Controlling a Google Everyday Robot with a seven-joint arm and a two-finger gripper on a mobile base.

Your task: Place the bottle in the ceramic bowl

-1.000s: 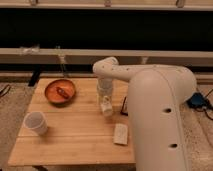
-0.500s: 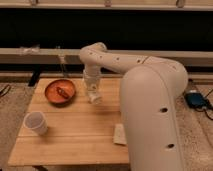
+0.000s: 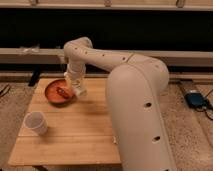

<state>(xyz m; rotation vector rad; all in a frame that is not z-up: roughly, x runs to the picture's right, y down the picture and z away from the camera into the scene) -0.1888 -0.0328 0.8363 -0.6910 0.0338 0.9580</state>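
Note:
The orange-brown ceramic bowl (image 3: 54, 93) sits at the far left of the wooden table (image 3: 75, 135). A dark red-black bar (image 3: 63, 92) lies in it. My gripper (image 3: 77, 86) hangs from the arm at the bowl's right rim, shut on the small white bottle (image 3: 79, 91). The bottle's lower end shows well above the table beside the rim. The fingers are mostly lost against the white arm.
A white cup (image 3: 36, 122) stands at the table's front left. My large white arm body (image 3: 140, 110) covers the table's right side. A blue object (image 3: 196, 99) lies on the floor at the right. A long bench runs behind the table.
The gripper has carried the bottle left and away across the table, from near the middle to the right rim of the bowl.

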